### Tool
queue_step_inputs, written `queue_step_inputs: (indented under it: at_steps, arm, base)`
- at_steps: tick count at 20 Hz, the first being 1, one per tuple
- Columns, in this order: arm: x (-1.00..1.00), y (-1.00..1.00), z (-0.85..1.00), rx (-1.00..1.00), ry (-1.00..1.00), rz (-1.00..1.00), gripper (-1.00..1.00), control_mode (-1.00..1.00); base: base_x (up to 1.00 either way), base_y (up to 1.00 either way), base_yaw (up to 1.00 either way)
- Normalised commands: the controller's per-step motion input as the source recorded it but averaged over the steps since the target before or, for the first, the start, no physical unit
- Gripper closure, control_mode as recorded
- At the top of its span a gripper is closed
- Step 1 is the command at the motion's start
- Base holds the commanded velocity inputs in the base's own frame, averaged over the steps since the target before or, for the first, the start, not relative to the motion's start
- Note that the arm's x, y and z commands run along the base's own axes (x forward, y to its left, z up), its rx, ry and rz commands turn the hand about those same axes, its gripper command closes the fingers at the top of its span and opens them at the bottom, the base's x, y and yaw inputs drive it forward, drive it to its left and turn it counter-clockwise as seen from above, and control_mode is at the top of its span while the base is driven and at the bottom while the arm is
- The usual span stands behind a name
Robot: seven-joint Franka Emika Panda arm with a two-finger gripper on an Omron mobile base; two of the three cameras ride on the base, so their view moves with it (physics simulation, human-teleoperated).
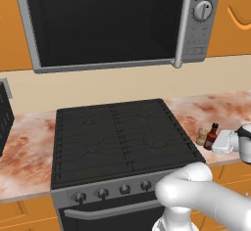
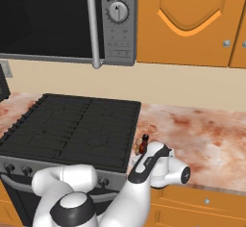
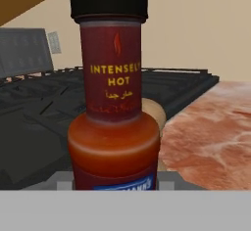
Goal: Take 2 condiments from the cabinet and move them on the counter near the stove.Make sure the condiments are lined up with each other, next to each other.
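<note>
Two condiments: both stand upright on the counter (image 1: 230, 105), just right of the stove (image 1: 117, 137), close to its front right corner.
Sauce bottle (image 1: 211, 136): dark red body, black cap, a label reading "INTENSELY HOT" in the hand view; upright, base on the marble-like top. Seen very close in the hand view (image 3: 113, 127), it takes up the middle of that picture.
Pepper mill (image 1: 201, 137): tan-brown wood, round knob top, a little shorter than the bottle; stands just beside the bottle on the stove side, the two nearly touching. In the hand view a pale tan edge of it (image 3: 153, 113) peeks out from behind the bottle's neck.
Line-up: from the left base view the pair sits side by side in a short row running along the counter.
Gripper (image 1: 226, 142): white hand low over the counter, right of the bottle, pointing at it; jaws drawn in around the sauce bottle's lower body. From the right base view the gripper (image 2: 144, 157) hides part of the pair.
Counter: reddish-brown and white mottled surface over orange cupboard fronts.
Stove: black grates, steel front, dark knobs.
Microwave (image 1: 117, 22): steel, mounted above the stove.
Door cupboards (image 2: 192, 21): orange, right of the microwave.
</note>
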Motion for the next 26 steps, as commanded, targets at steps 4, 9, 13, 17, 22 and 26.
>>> queue_step_inputs:
  at_steps: [4,9,13,17,22,26]
  arm:
    - [0.0,0.0,0.0,0.0,0.0,0.0,1.0,-1.0]
    - [0.0,0.0,0.0,0.0,0.0,0.0,1.0,-1.0]
    - [0.0,0.0,0.0,0.0,0.0,0.0,1.0,-1.0]
    - [0.0,0.0,0.0,0.0,0.0,0.0,-1.0,-1.0]
    - [0.0,0.0,0.0,0.0,0.0,0.0,-1.0,-1.0]
    - [0.0,0.0,0.0,0.0,0.0,0.0,-1.0,-1.0]
  base:
    - [0.0,0.0,0.0]
    - [0.0,0.0,0.0]
    - [0.0,0.0,0.0]
    - [0.0,0.0,0.0]
    - [0.0,0.0,0.0]
    - [0.0,0.0,0.0]
